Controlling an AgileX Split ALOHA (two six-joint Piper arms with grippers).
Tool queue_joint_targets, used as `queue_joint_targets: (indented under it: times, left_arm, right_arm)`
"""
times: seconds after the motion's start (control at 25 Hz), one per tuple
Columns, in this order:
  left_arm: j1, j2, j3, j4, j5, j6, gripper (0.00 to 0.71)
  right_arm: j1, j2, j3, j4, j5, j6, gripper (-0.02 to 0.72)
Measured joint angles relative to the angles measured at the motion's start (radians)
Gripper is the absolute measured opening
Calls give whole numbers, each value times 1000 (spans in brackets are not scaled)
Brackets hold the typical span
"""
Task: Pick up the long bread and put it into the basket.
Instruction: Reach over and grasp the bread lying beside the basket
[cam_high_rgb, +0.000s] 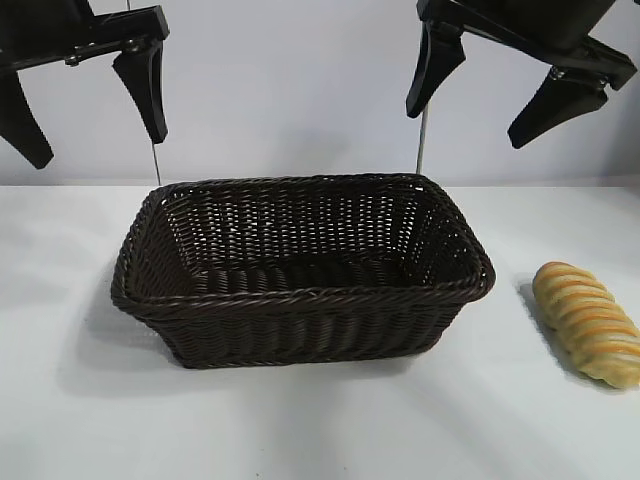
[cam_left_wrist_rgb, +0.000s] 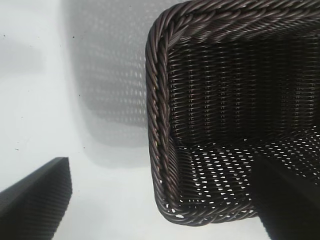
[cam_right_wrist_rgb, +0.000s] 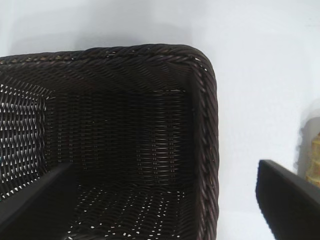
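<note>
Exterior view, left to right: left end effector (cam_high_rgb: 88, 98) hangs released above the basket's left end; the basket (cam_high_rgb: 300, 295) (dark wicker, nothing in it) sits mid-bench (cam_high_rgb: 80, 420); right end effector (cam_high_rgb: 492, 90) hangs released over its right end; the long bread (cam_high_rgb: 587, 322) lies on the bench, apart from the basket's right side.

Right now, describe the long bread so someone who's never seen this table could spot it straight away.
Start at the dark brown wicker basket in the middle of the white table. Look to the side under the right gripper: the long bread lies alone on the tabletop, apart from the basket. It is golden-yellow with browner twisted ridges.
</note>
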Motion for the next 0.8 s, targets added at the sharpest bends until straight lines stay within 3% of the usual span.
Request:
queue_joint_targets:
  times: [0.08, 0.16, 0.4, 0.52, 0.8]
  left_arm:
    - [0, 0, 0, 0, 0, 0, 694]
    - [0, 0, 0, 0, -1, 0, 694]
    - [0, 0, 0, 0, -5, 0, 694]
    - [0, 0, 0, 1, -5, 0, 694]
    - [0, 0, 0, 1, -6, 0, 694]
  right_arm:
    - [-4, 0, 0, -88, 25, 39, 696]
    - [-26, 0, 0, -132, 39, 54, 696]
    - [-160, 0, 53, -150, 53, 43, 696]
    - [-236, 0, 129, -127, 9, 15, 696]
    - [-261, 0, 328, 44, -213, -63, 696]
